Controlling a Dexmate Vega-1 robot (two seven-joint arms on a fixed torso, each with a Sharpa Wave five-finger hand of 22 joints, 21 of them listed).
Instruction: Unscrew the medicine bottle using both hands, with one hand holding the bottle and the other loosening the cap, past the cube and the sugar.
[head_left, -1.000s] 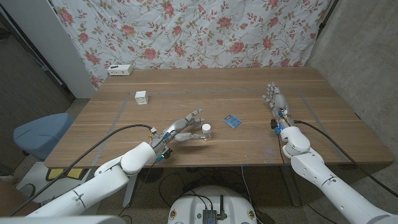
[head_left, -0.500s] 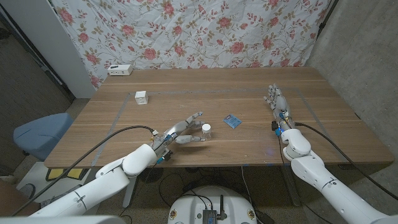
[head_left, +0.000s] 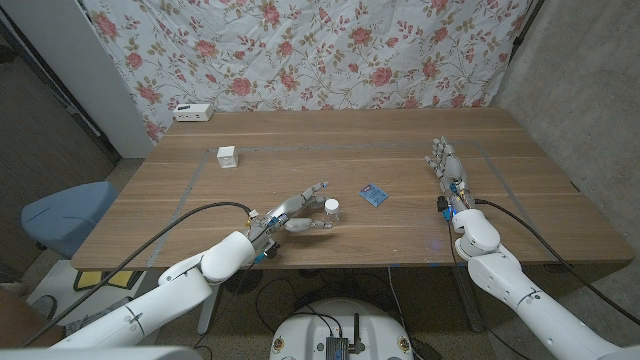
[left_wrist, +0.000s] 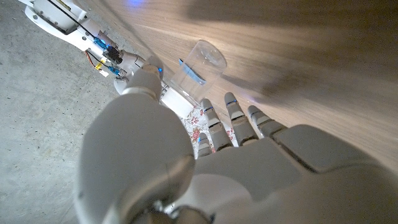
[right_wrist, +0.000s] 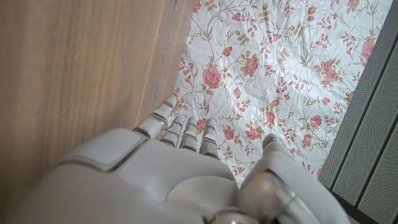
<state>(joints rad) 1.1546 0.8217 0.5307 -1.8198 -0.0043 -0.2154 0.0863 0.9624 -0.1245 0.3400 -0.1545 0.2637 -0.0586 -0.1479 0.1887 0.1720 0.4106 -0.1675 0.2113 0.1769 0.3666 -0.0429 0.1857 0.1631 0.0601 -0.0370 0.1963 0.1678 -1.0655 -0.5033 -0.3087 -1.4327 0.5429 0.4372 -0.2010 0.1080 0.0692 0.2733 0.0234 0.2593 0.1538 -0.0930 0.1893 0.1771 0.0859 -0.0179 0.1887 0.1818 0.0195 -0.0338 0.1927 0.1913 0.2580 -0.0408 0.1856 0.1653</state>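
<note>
The medicine bottle (head_left: 331, 208), small and clear with a white cap, stands upright near the table's middle. In the left wrist view the blue sugar packet shows through the bottle (left_wrist: 198, 62) just beyond my fingertips (left_wrist: 231, 109). My left hand (head_left: 298, 211) is open beside it on its left, fingers spread above and thumb below, with no clear contact. A blue sugar packet (head_left: 373, 194) lies just right of the bottle. The white cube (head_left: 227, 156) sits at the far left. My right hand (head_left: 447, 168) stands at the right, fingers straight, holding nothing.
A white box (head_left: 193, 111) lies at the table's (head_left: 300, 150) back left edge. Thin tape lines mark a rectangle on the wood. A floral curtain (right_wrist: 261, 68) hangs behind the table. A blue chair (head_left: 62, 215) stands off the left side.
My left hand has crept a little to the right, closer around the bottle. My right hand has stayed almost still. Bottle, cube and sugar packet have not moved.
</note>
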